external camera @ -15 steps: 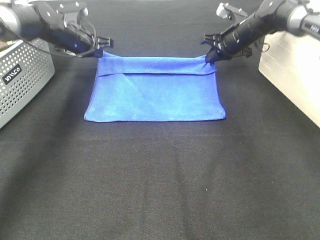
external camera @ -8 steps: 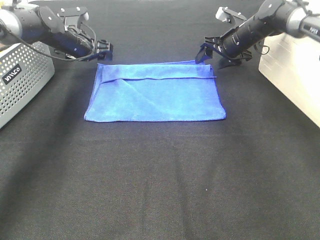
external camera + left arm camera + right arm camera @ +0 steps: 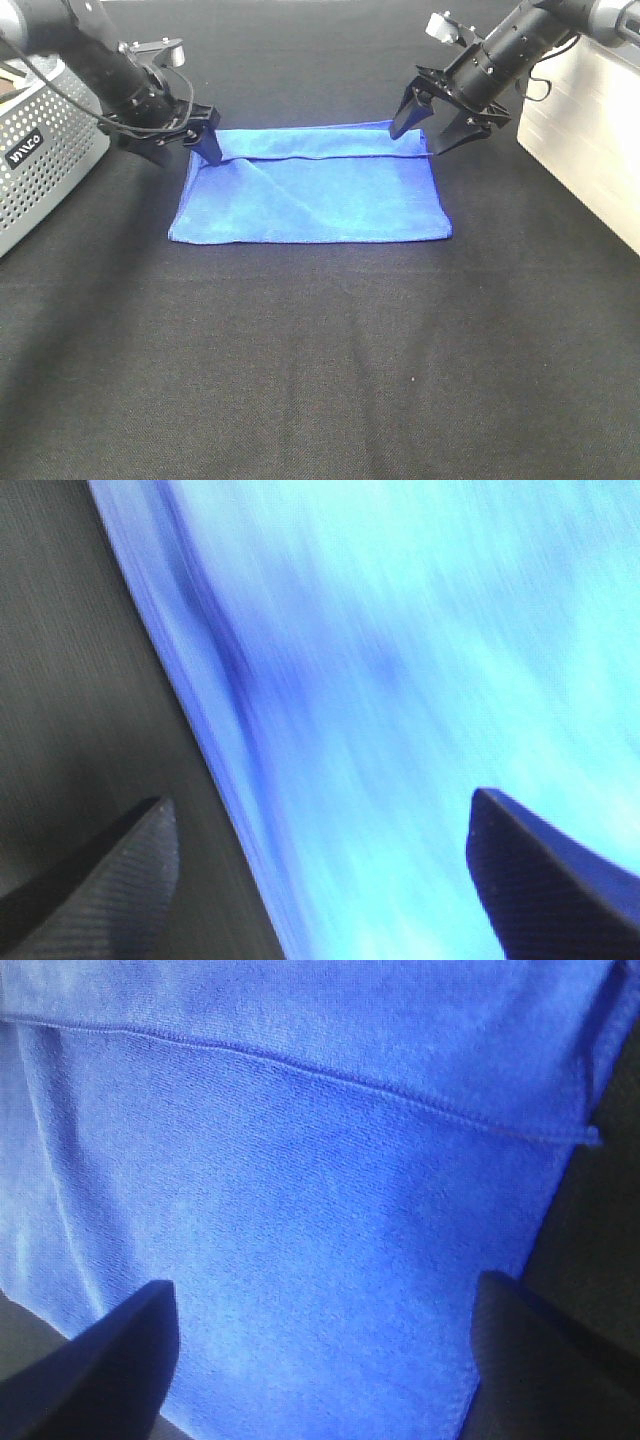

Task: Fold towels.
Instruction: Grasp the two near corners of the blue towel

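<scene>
The royal-blue towel [image 3: 310, 195] lies folded on the black table, a stitched hem line running across near its far edge. My left gripper [image 3: 185, 148] is open and empty, its fingers astride the towel's far left corner. My right gripper [image 3: 428, 128] is open and empty, fingers spread over the far right corner. In the left wrist view the towel [image 3: 400, 680] fills much of the frame, blurred, between two dark fingertips [image 3: 110, 880]. In the right wrist view the towel [image 3: 300, 1210] shows its hem seam between the fingertips [image 3: 100, 1360].
A grey perforated basket [image 3: 40, 150] stands at the far left. A white box [image 3: 590, 130] stands at the far right. The table is covered in black cloth [image 3: 320, 370].
Both grippers let go of the towel's far edge, which dropped flat. They opened wide and moved down toward the far corners.
</scene>
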Robot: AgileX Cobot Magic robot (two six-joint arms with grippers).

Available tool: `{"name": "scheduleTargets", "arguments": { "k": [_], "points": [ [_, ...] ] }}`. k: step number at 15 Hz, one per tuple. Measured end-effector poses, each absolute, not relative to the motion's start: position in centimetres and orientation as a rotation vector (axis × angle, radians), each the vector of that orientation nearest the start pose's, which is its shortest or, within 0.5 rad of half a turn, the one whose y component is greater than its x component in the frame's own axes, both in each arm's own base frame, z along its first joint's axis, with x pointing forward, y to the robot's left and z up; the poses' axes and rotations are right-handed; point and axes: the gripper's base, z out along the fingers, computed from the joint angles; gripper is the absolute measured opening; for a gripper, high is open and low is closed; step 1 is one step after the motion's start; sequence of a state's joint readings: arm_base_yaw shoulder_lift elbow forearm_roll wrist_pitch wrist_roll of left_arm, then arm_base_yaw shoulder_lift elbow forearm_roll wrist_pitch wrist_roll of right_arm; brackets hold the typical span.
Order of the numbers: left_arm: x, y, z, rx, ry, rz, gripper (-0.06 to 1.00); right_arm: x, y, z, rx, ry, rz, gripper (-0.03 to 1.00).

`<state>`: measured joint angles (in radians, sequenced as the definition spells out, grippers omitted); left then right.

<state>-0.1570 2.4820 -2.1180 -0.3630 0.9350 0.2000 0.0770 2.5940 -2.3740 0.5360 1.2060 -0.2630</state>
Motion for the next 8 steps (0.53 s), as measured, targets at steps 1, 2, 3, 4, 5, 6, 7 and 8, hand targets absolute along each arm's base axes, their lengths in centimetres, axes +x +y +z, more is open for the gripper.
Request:
{"name": "scheduleTargets", "arguments": {
  "k": [1,2,3,4,5,6,7,8],
  "points": [
    [51.2,-10.8,14.2,0.255,2.77,-0.463,0.76,53.0,8.3,15.1,-0.23,2.784,0.701,0.76],
    [50.5,-10.7,14.5,0.248,2.804,-0.471,0.76,52.8,8.1,15.4,-0.201,2.803,0.671,0.75],
    [49.5,-10.7,14.4,0.231,2.836,-0.483,0.76,52.4,7.9,15.7,-0.187,2.824,0.64,0.75],
    [47.6,-10.4,13.9,0.174,2.876,-0.5,0.76,51.4,7.6,16.3,-0.19,2.863,0.607,0.75],
    [46.3,-10.1,13.8,0.128,2.872,-0.488,0.76,50.3,7.5,16.5,-0.188,2.898,0.603,0.75],
    [44.8,-9.7,13.7,0.081,2.868,-0.475,0.76,49.3,7.4,16.6,-0.184,2.93,0.606,0.75],
    [43.3,-9.4,13.9,0.038,2.861,-0.47,0.76,47.9,7.3,16.5,-0.177,2.965,0.616,0.75],
    [42.3,-9.2,14.1,0.015,2.846,-0.46,0.76,46.7,7.3,16.3,-0.157,2.976,0.628,0.75]
  ]
}}
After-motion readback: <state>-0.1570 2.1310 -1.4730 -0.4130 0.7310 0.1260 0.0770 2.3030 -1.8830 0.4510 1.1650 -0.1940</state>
